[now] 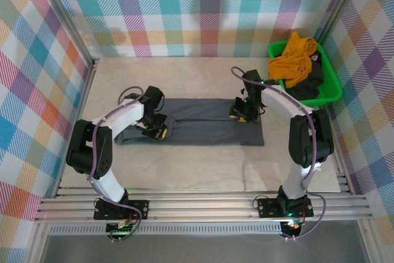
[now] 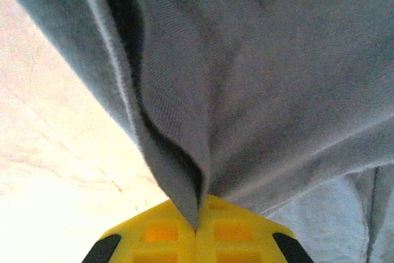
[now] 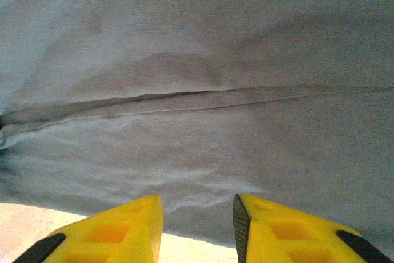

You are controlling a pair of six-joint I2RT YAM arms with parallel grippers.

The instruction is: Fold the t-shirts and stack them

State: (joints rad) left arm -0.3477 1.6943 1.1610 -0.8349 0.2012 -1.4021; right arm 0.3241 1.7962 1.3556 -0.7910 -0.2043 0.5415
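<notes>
slate-grey t-shirt (image 1: 203, 130) | mustard-orange t-shirt (image 1: 294, 58) | green basket (image 1: 331, 75) | pastel plaid walls (image 1: 184, 4) | beige table (image 1: 197, 170)

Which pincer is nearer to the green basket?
Right. The right pincer is over the right end of the grey t-shirt, a short way from the green basket; the left pincer pinches near its left end.

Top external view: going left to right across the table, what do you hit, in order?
Order: left claw → right claw → green basket. The slate-grey t-shirt spans under both claws, so it is left unranked.
</notes>
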